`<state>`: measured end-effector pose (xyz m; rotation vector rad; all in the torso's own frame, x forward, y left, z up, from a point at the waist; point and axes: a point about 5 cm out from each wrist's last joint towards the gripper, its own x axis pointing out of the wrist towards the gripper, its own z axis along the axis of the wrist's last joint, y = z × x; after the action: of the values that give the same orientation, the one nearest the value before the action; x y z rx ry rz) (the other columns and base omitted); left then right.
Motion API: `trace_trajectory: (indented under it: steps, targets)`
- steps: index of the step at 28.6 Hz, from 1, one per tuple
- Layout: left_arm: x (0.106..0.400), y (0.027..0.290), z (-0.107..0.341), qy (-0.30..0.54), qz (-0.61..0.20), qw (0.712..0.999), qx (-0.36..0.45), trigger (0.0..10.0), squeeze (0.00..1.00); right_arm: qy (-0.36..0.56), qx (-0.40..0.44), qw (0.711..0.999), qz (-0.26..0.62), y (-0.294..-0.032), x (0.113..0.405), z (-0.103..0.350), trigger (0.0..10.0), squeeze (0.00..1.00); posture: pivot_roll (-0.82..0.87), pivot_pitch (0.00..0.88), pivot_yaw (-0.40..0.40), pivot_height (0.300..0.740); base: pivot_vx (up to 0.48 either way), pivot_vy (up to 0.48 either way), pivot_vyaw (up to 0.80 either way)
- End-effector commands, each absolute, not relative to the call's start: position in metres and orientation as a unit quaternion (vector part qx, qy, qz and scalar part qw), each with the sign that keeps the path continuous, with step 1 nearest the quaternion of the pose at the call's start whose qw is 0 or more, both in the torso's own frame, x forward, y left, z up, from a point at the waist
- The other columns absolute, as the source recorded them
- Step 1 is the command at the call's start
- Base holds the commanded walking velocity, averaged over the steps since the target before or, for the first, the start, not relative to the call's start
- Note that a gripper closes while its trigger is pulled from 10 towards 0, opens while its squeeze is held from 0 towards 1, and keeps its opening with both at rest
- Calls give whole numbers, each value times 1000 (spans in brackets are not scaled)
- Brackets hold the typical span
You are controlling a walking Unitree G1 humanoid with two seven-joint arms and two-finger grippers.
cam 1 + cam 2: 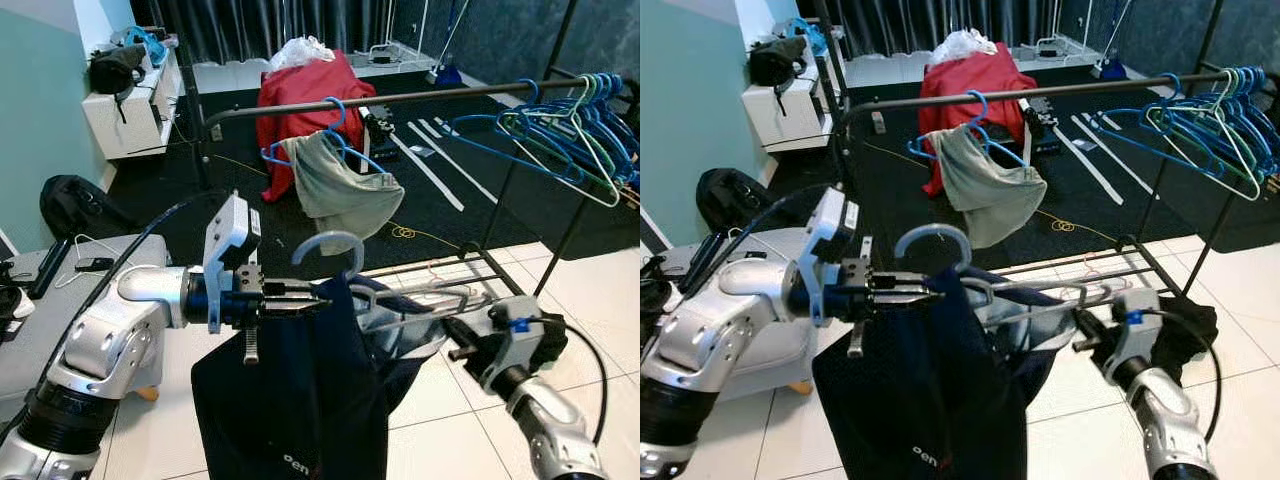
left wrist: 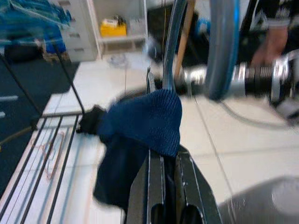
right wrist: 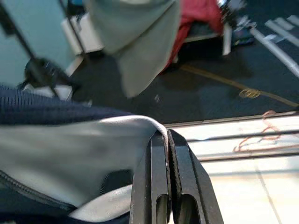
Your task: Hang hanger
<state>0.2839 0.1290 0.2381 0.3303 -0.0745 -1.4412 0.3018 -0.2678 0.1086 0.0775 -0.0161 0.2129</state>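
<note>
Step in hand was fitting garment onto hanger: left gripper [image 1: 300,300] and right gripper [image 1: 455,335], both jaws clenched on garment [image 1: 300,400], held hanger [image 1: 335,250] below rail [image 1: 420,97]; next move likely req'd pulling garment over hanger's free right end.

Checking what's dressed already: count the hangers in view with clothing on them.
2. One blue hanger on the rail carries a grey garment; one hanger, held between the left gripper and right gripper, carries a navy garment. The bunched hangers may hide more.
</note>
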Motion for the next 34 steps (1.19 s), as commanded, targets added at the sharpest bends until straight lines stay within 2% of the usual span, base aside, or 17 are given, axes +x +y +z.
trace_trajectory:
  steps: [1,10,11,14,15,16,17,23,30,32,33,34]
  targets:
    - [283,134,235,-24,-655,735,171,0,0,-20,45,995,88,-275,300,114,0,0,-92,88,42,740,0,0,0]
    - [287,136,224,5,-635,743,212,0,0,-59,30,994,91,-279,299,131,0,0,-95,89,44,740,0,0,0]
    - [295,136,218,23,-600,767,227,0,0,-62,25,988,143,-263,299,138,0,0,-96,88,45,740,0,0,0]
    - [300,135,215,34,-574,783,238,0,0,-62,22,982,180,-250,299,142,0,0,-96,88,45,740,0,0,0]
    - [305,136,211,50,-550,798,242,0,0,-56,14,971,231,-232,296,146,0,0,-99,85,47,740,0,0,0]
    - [305,136,211,50,-550,798,242,0,0,-56,14,971,231,-232,296,146,0,0,-99,85,47,740,0,0,0]
    - [309,139,208,63,-527,812,245,0,0,-46,10,962,270,-219,292,147,0,0,-100,83,47,740,0,0,0]
    - [319,152,205,92,-471,841,249,0,0,-7,-8,943,332,-203,281,143,0,0,-97,78,45,740,0,0,0]
    - [314,151,200,109,-487,831,245,0,0,4,-22,940,340,-201,281,139,0,0,-98,73,46,740,0,0,0]
    - [309,146,199,111,-505,821,240,0,0,4,-25,940,340,-200,282,138,0,0,-98,69,47,740,0,0,0]
    - [301,135,198,108,-532,808,230,0,0,2,-31,940,339,-199,284,138,0,0,-96,64,45,740,0,0,0]
    - [301,135,198,108,-532,808,230,0,0,2,-31,940,339,-199,284,138,0,0,-96,64,45,740,0,0,0]
